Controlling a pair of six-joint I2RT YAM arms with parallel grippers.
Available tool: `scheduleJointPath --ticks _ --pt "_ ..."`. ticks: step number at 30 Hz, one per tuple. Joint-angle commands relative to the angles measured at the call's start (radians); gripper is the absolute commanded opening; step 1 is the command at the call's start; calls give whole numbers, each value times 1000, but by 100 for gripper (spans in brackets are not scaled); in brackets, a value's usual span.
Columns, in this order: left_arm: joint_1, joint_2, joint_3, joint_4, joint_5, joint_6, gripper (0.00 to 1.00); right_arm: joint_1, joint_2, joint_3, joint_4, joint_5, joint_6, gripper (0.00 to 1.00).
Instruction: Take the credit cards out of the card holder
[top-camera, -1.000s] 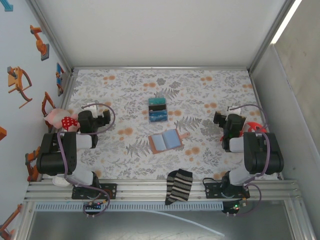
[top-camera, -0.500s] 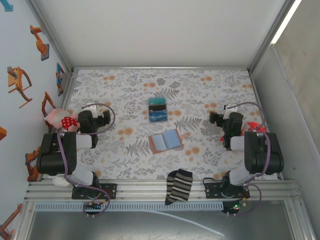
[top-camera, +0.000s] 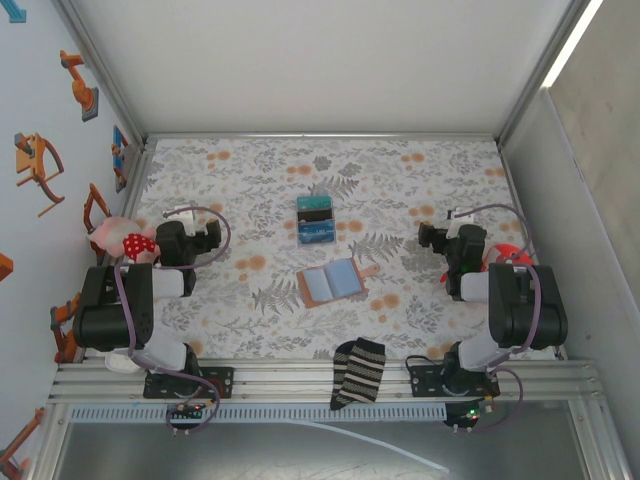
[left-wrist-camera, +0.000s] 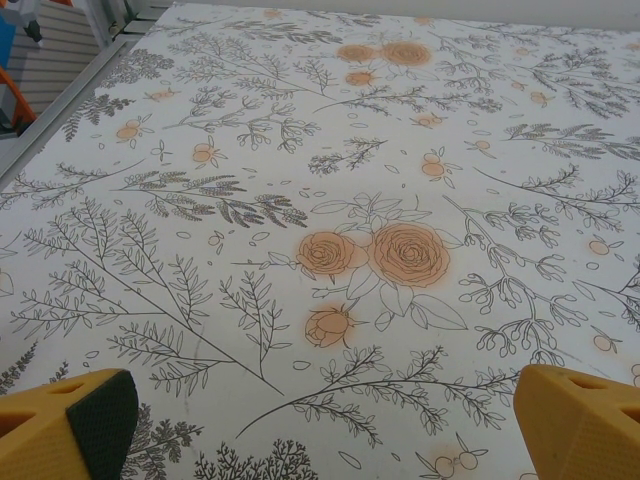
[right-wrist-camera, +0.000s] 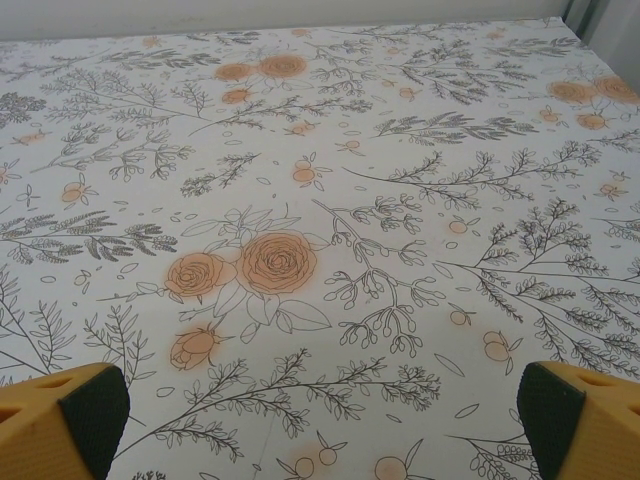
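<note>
Both arms are tucked back near their bases. The left gripper (top-camera: 210, 238) is over the left side of the worktop (top-camera: 430, 170), jaws spread wide with nothing in them. On the left wrist cam I see its yellow fingertips (left-wrist-camera: 60, 425) at the bottom corners, with bare floral cloth between them. The right gripper (top-camera: 432, 236) is by the right edge, also released and empty. Its fingertips (right-wrist-camera: 60, 415) (dark pads facing inward) have printed roses between them.

The card holder (top-camera: 330, 281) lies open and flat around the middle of the worktop, a bit toward the near edge. It is between the two arms and well apart from both grippers, with its tab pointing toward the right edge. The light-blue inside faces up. I can't tell the credit cards (top-camera: 322, 286) from the lining at this size.

A blue-teal-black box (top-camera: 315, 220) sits near the holder on its far-edge side, not touching it. A striped sock (top-camera: 359, 371) lies at the near edge, between the arm bases. A pink plush (top-camera: 122, 238) is at the left edge beside the left arm. Something red (top-camera: 510, 254) is at the right edge, partly hidden by the right arm.
</note>
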Motion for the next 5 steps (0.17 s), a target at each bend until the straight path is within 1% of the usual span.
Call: scheduleJointPath --ticks 1,5 --pt "-6 -7 14 -5 -1 -4 97 -6 0 20 13 -9 -11 99" --pt "-6 -6 13 -4 -1 -4 97 -7 0 20 13 -9 -10 99"
